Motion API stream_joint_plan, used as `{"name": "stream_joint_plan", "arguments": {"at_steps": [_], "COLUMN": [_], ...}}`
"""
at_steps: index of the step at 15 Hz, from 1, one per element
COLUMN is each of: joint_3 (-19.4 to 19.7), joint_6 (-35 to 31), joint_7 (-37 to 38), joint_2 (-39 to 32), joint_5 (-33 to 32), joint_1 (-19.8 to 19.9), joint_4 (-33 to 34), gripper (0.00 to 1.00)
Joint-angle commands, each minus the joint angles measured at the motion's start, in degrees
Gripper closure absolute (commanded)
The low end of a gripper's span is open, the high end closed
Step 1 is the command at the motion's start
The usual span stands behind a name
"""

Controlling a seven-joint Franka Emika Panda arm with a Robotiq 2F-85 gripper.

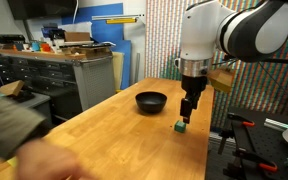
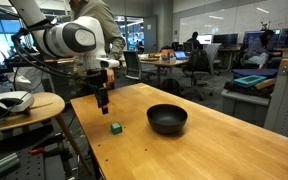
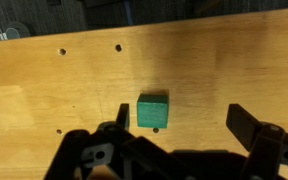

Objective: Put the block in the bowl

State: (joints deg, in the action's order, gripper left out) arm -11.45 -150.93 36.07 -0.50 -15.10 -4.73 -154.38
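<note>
The block is a small green cube (image 1: 181,126) lying on the wooden table near its edge. It also shows in the other exterior view (image 2: 116,128) and in the wrist view (image 3: 152,112). The black bowl (image 1: 151,101) sits on the table a short way from the cube, empty, and shows again (image 2: 167,119). My gripper (image 1: 188,108) hangs above the cube, apart from it, also seen in an exterior view (image 2: 102,103). In the wrist view the gripper (image 3: 182,122) is open and the cube lies next to one finger, off centre between the jaws.
The wooden table (image 1: 104,135) has small holes in its top (image 3: 118,47). The table edge (image 2: 89,140) runs close to the cube. A round side table with items (image 2: 19,105) stands beside it. A blurred person's arm (image 1: 19,140) is in the foreground.
</note>
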Motion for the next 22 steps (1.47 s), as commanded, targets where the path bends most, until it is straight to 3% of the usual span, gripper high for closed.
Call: {"name": "stream_joint_plan", "arguments": {"at_steps": [1, 6, 18, 19, 22], "joint_3": [3.11, 7.08, 12.47, 12.42, 12.29], "joint_6": [-4.40, -8.22, -14.61, -14.88, -14.33], "joint_7": [1.00, 0.19, -6.51, -7.69, -10.90], "joint_2": [-4.70, -10.05, -18.68, -19.01, -18.63], "joint_5": [-4.10, -5.69, 0.06, 1.20, 4.30], "joint_1": [-0.70, -2.82, -6.47, -6.34, -6.22], "joint_4": [1.47, 3.74, 6.90, 6.91, 6.90], "gripper": [0.00, 0.00, 0.00, 0.21, 0.42]}}
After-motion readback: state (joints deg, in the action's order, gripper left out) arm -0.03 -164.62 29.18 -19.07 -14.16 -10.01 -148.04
